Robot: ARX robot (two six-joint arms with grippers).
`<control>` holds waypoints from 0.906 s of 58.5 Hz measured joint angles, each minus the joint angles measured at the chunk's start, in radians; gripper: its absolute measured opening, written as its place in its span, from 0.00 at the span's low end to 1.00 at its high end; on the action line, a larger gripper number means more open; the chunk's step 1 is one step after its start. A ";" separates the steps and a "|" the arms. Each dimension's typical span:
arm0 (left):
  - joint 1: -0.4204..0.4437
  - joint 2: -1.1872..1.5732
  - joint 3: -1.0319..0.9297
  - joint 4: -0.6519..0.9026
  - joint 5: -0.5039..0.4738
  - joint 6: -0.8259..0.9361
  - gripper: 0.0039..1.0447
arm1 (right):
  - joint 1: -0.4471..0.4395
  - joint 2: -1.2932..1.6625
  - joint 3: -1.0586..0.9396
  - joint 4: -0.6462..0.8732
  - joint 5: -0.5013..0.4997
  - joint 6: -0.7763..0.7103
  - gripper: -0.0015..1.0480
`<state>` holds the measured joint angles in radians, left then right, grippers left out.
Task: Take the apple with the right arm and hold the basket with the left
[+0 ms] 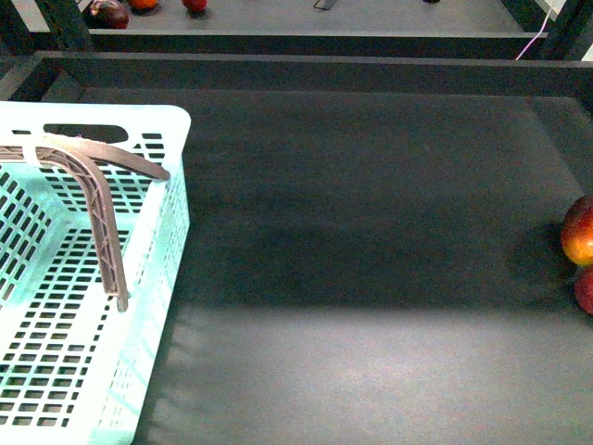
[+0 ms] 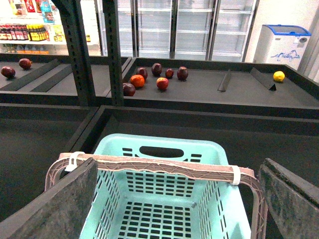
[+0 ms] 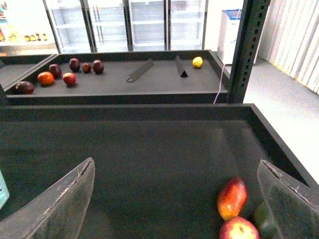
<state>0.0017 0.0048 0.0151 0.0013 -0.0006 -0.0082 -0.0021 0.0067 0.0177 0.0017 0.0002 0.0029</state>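
Surface (image 1: 352, 278) of dark matte grey lies inside a raised dark rim. Beyond it sits a second dark tray with scattered fruit (image 2: 154, 77) and a lemon (image 2: 278, 76). Behind stand glass-door refrigerators (image 2: 179, 25), a white chest freezer (image 2: 281, 42) and shelves of bottles.

The basket (image 2: 164, 141), pale mint-aqua with slotted walls and floor, stands upright just under the left jaws. Its long axis appears to run straight ahead of them, ending in a far wall with an oval cutout. Its brownish handles (image 2: 164, 167) span crosswise from one left finger (image 2: 55, 209) to the other, bound by white ties (image 2: 73, 160). The left jaws are spread wide, not touching the handles. Nothing lies in the basket.

The right jaws are also spread wide and hold nothing. The apple (image 3: 239, 230), deep red with a yellowish patch facing up, rests on the surface between them, close to one finger (image 3: 289, 199). Touching it, just ahead, lies a red-and-yellow mango (image 3: 232, 197), elongated and tilted. A dark greenish fruit (image 3: 263, 219) sits beside both, partly hidden by that finger. Apple and basket are well apart, at opposite sides of the surface.
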 joint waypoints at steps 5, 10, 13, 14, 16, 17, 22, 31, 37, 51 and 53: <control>0.000 0.000 0.000 0.000 0.000 0.000 0.94 | 0.000 0.000 0.000 0.000 0.000 0.000 0.91; 0.000 0.000 0.000 0.000 0.000 0.000 0.94 | 0.000 0.000 0.000 0.000 0.000 0.000 0.91; 0.000 0.000 0.000 0.000 0.000 0.000 0.94 | 0.000 0.000 0.000 0.000 0.000 0.000 0.91; 0.000 0.000 0.000 0.000 0.000 0.000 0.94 | 0.000 0.000 0.000 0.000 0.000 0.000 0.91; 0.000 0.000 0.000 0.000 0.000 0.000 0.94 | 0.000 0.000 0.000 0.000 0.000 0.000 0.91; 0.000 0.000 0.000 0.000 0.000 0.000 0.94 | 0.000 0.000 0.000 0.000 0.000 0.000 0.91; 0.000 0.000 0.000 0.000 0.000 0.000 0.94 | 0.000 0.000 0.000 0.000 0.000 0.000 0.91; 0.000 0.000 0.000 0.000 0.000 0.000 0.94 | 0.000 0.000 0.000 0.000 0.000 0.000 0.91; 0.000 0.000 0.000 0.000 0.000 0.000 0.94 | 0.000 0.000 0.000 0.000 0.000 0.000 0.91; 0.010 0.440 0.176 -0.121 0.175 -0.455 0.94 | 0.000 -0.001 0.000 0.000 0.000 0.000 0.91; 0.022 0.477 0.186 -0.094 0.195 -0.499 0.94 | 0.000 -0.001 0.000 0.000 0.000 0.000 0.91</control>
<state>0.0235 0.4816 0.2012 -0.0929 0.1944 -0.5068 -0.0017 0.0059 0.0177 0.0017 0.0002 0.0029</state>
